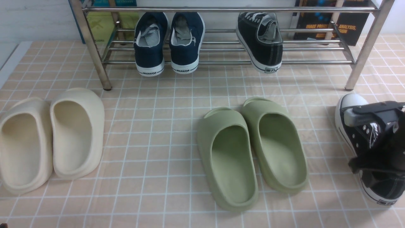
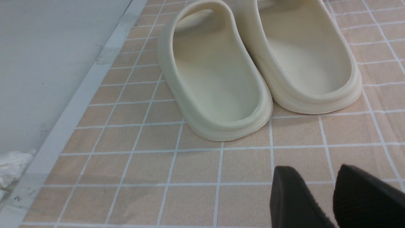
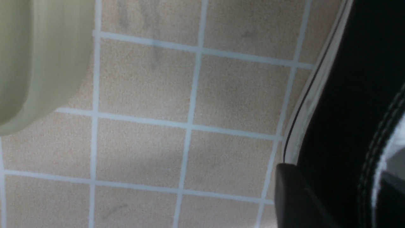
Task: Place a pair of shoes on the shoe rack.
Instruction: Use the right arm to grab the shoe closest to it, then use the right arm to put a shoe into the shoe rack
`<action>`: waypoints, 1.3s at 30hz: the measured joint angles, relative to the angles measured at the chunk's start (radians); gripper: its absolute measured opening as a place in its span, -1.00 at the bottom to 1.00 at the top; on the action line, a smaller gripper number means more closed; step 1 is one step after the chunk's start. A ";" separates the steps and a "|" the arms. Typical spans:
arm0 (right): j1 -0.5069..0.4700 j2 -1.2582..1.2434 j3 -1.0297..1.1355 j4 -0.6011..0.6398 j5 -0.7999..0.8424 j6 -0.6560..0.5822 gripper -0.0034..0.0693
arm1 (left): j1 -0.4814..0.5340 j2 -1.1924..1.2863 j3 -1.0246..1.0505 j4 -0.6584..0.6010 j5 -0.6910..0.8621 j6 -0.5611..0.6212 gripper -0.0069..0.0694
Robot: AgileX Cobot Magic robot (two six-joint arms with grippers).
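**Black sneakers [image 1: 262,41] split between shoe rack [image 1: 221,62] and tabletop [image 1: 152,133]**

Tiled tabletop under everything. At its far edge, long silver shoe rack. On its bars, navy sneakers [image 1: 185,41] at left, one black sneaker to their right, heels out over the front bar. Nearer: cream slippers [image 1: 76,133] at left, green slippers [image 1: 229,158] in the middle. Second black sneaker [image 1: 352,126] on the tabletop at far right, toe toward the rack, under the right claw [image 1: 378,152]. One finger [image 3: 294,199] just beside the sneaker's slipper-facing side; grip impossible to tell. Left claw [image 2: 329,202] released, empty, near the cream slippers.

Shiny metal shoe rack [image 1: 221,9], black canvas sneaker [image 1: 269,53] with rubber sole, smooth matt green slippers [image 1: 231,158].
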 joint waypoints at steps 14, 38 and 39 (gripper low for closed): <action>0.101 -0.118 -0.236 0.013 0.123 -0.054 -0.89 | 0.000 0.000 0.000 0.000 0.000 0.000 -0.19; 0.113 0.355 -0.769 0.059 0.293 -0.115 -0.89 | 0.000 0.000 0.000 0.000 0.000 0.000 -0.19; 0.116 0.386 -0.806 0.072 0.295 -0.121 -0.89 | 0.000 0.000 0.000 0.000 0.000 0.000 -0.19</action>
